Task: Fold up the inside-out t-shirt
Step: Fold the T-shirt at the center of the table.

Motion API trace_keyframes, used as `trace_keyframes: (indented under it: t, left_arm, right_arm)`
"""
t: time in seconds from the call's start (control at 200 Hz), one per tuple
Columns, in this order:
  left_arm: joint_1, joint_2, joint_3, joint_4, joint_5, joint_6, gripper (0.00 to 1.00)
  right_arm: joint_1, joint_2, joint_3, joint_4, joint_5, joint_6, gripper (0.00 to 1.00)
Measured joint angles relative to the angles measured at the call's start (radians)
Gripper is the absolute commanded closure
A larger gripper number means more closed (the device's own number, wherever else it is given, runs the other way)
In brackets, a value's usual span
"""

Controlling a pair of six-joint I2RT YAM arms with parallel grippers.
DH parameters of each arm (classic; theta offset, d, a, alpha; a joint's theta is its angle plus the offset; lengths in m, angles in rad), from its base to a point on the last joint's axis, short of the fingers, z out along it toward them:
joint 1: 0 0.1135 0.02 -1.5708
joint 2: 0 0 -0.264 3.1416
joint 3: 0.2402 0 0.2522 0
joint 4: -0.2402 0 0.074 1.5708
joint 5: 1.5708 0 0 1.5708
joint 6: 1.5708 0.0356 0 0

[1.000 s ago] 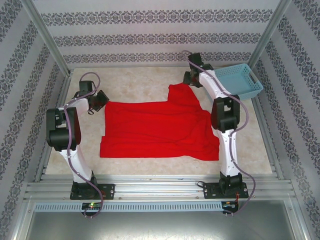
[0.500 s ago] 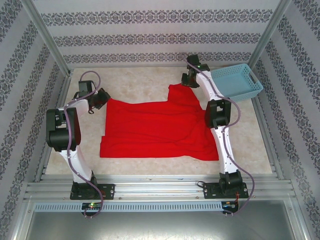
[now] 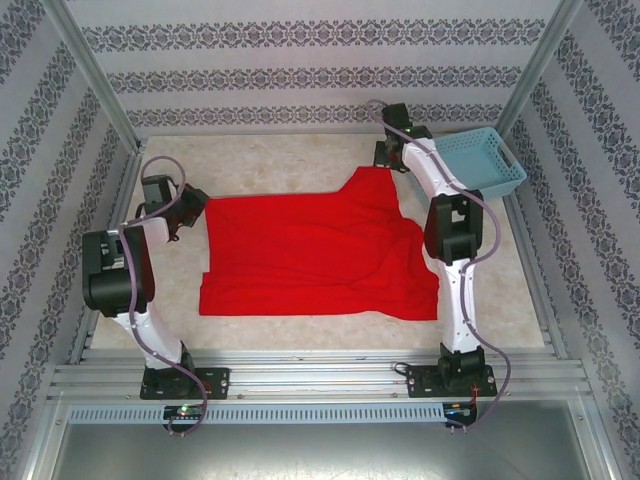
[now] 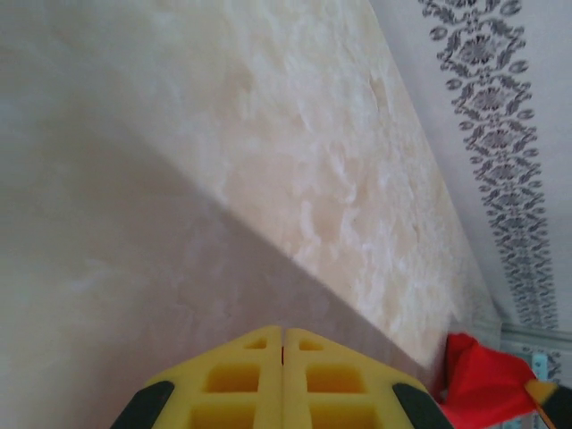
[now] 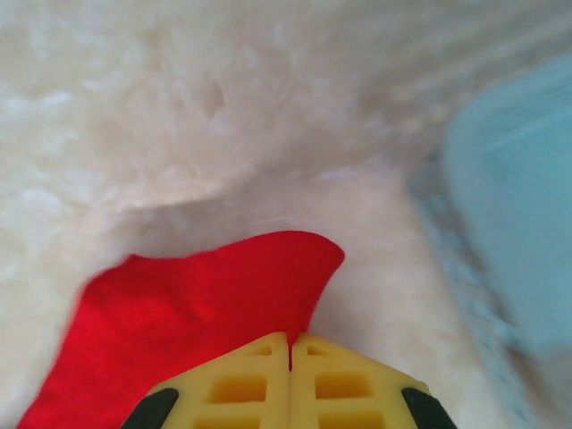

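The inside-out t-shirt was pinched at its far sleeve tip by the right gripper, pads pressed together on the red cloth. The left gripper was closed on the shirt's far left corner. Soft, light and limp, the garment would likely sag unless held at corners or seams. It lay spread on the table, long axis left to right, sleeve pointing toward the blue basket.
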Motion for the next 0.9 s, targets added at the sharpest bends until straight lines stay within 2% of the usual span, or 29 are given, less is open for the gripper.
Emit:
trace_keyframes:
  t: [0.165, 0.42, 0.62, 0.904]
  left_arm:
    - [0.012, 0.0, -0.004, 0.042, 0.015, -0.035, 1.0]
    - [0.012, -0.005, -0.004, 0.051, 0.048, -0.051, 1.0]
    - [0.011, -0.108, -0.02, 0.007, 0.023, -0.012, 1.0]
    - [-0.009, -0.198, -0.112, -0.01, -0.014, 0.041, 1.0]
  right_arm:
    - [0.0, -0.159, -0.102, 0.117, -0.004, -0.011, 1.0]
    - [0.013, -0.235, -0.214, 0.207, -0.032, -0.029, 1.0]
    - [0.036, -0.349, -0.407, 0.231, -0.031, -0.029, 1.0]
    - [0.105, -0.648, -0.73, 0.277, 0.015, -0.012, 1.0]
